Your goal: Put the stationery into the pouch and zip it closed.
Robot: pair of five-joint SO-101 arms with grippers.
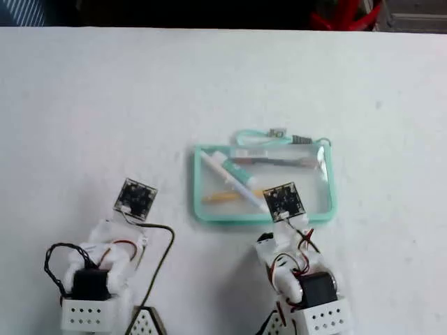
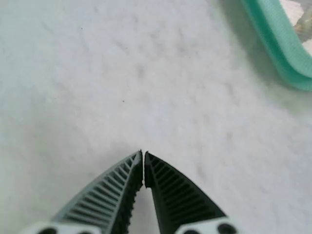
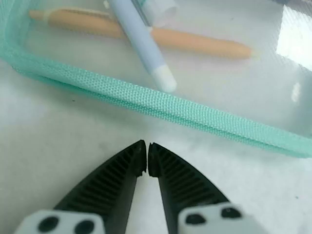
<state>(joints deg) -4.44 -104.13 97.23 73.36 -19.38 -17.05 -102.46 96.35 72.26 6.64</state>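
Note:
A clear pouch (image 1: 209, 213) with a mint-green fabric border lies flat in the middle of the table, its zipper pull and green cord (image 1: 279, 135) at the far edge. Inside it lie an orange pen (image 1: 222, 198), a light blue pen (image 1: 234, 181) and a dark pen (image 1: 272, 162). My right gripper (image 3: 147, 158) is shut with nothing in it, just short of the pouch's near green border (image 3: 161, 105); the orange pen (image 3: 195, 43) and blue pen (image 3: 146, 51) show through the plastic. My left gripper (image 2: 143, 168) is shut and empty over bare table, left of the pouch corner (image 2: 282, 53).
The white table (image 1: 91, 105) stretches wide on all sides of the pouch. Both arm bases stand at the near edge, the left arm (image 1: 91, 279) and the right arm (image 1: 307, 286). Dark and red objects (image 1: 346, 14) lie beyond the far edge.

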